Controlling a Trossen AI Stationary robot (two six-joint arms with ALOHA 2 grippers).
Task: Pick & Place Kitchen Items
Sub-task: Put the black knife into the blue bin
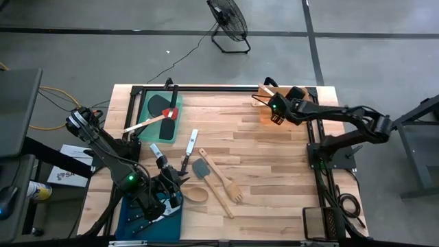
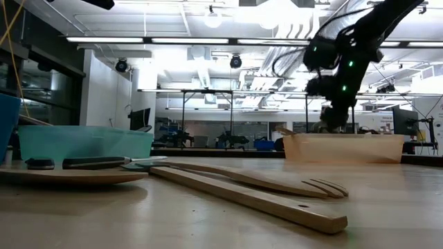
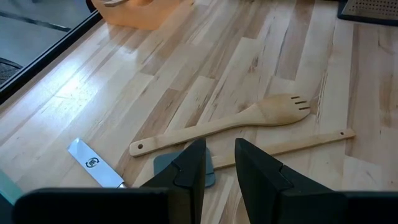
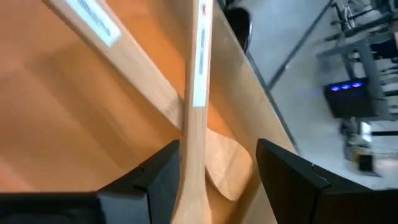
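While over orange tray [image 1: 264, 116], right gripper [image 4: 217, 168] fingers straddle wooden spoon [image 4: 194, 124]

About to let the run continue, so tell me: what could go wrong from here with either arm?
1. The right gripper stands open around a wooden utensil handle over the orange tray; the handle crosses another and may end up propped on the rim.
2. The left gripper hovers, narrowly open, over the grey spatula, beside the knife blade and slotted wooden turner; a descent could nudge them.
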